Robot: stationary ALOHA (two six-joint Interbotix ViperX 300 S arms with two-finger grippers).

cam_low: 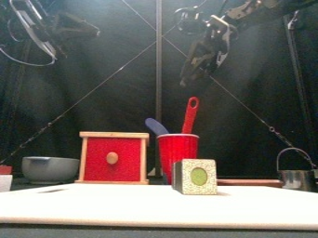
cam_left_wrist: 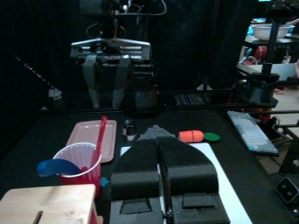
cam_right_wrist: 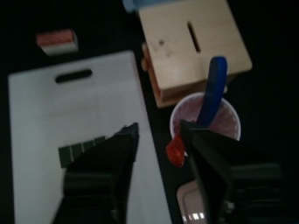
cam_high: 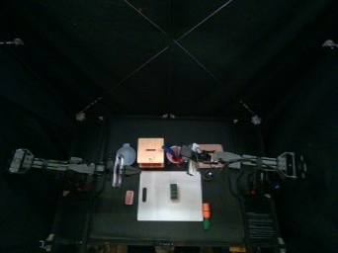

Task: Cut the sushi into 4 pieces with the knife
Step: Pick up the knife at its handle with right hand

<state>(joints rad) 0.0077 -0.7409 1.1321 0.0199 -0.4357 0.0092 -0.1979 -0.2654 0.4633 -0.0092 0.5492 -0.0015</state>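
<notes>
**Top view.** We see the sushi (cam_high: 173, 191) lying on the board (cam_high: 152, 204), near its middle. The box (cam_high: 150, 151) stands behind the board.

**Front view.** The sushi rests on the board. Behind the board stands the cup (cam_low: 178, 156), holding the red knife (cam_low: 191, 113) and the blue knife (cam_low: 155, 125).

**Left wrist view.** We find the left gripper (cam_left_wrist: 163, 147) near the board, its jaws pressed together and empty.

**Right wrist view.** The right gripper (cam_right_wrist: 162, 129) hangs by the board's back edge. Its jaws are parted with nothing between them, and the sushi lies apart from them on the board.
</notes>
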